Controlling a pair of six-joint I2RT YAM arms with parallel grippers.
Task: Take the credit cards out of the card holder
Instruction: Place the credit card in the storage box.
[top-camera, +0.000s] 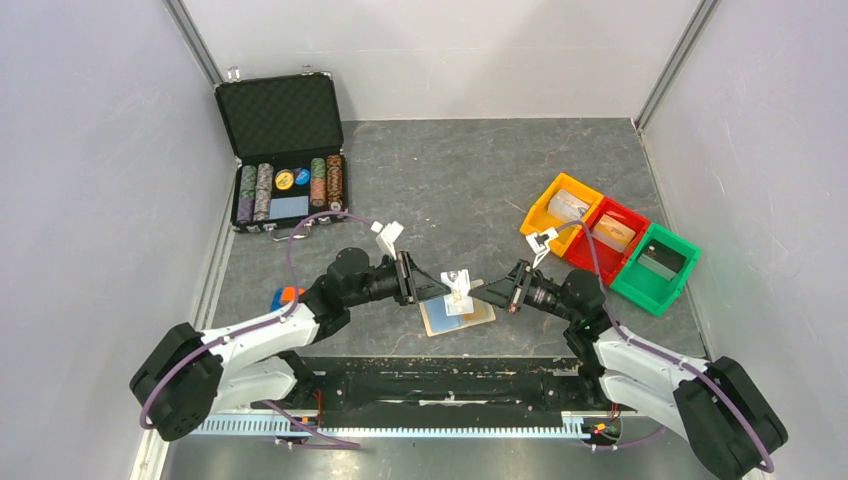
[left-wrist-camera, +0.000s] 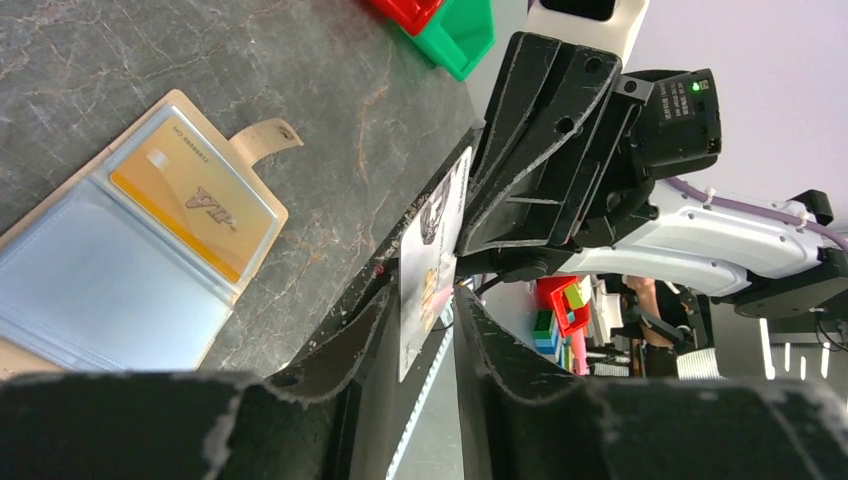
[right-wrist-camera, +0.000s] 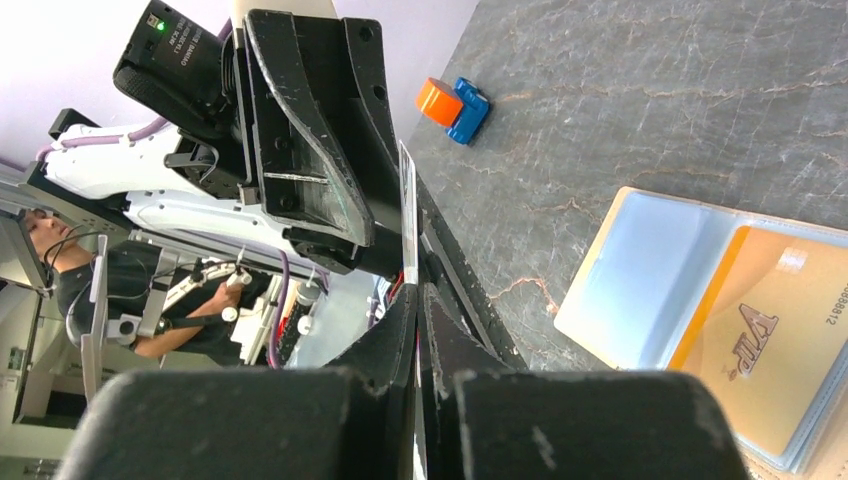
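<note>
The card holder (top-camera: 458, 318) lies open on the table between the two arms, tan with pale blue pockets. A gold card (left-wrist-camera: 195, 205) sits in one pocket, also clear in the right wrist view (right-wrist-camera: 770, 340). Above the holder hangs a pale grey-white credit card (top-camera: 459, 290) with orange print, held roughly flat. My right gripper (right-wrist-camera: 418, 285) is shut on one end of it. My left gripper (left-wrist-camera: 425, 300) faces it from the other side. Its fingers straddle the card's (left-wrist-camera: 430, 270) free end, narrowly open, with a gap still showing beside the card.
A black foam-lined chip case (top-camera: 285, 150) stands open at the back left. Orange (top-camera: 563, 210), red (top-camera: 612, 233) and green (top-camera: 655, 265) bins sit at the right. A small orange-and-blue object (top-camera: 287, 296) lies by the left arm.
</note>
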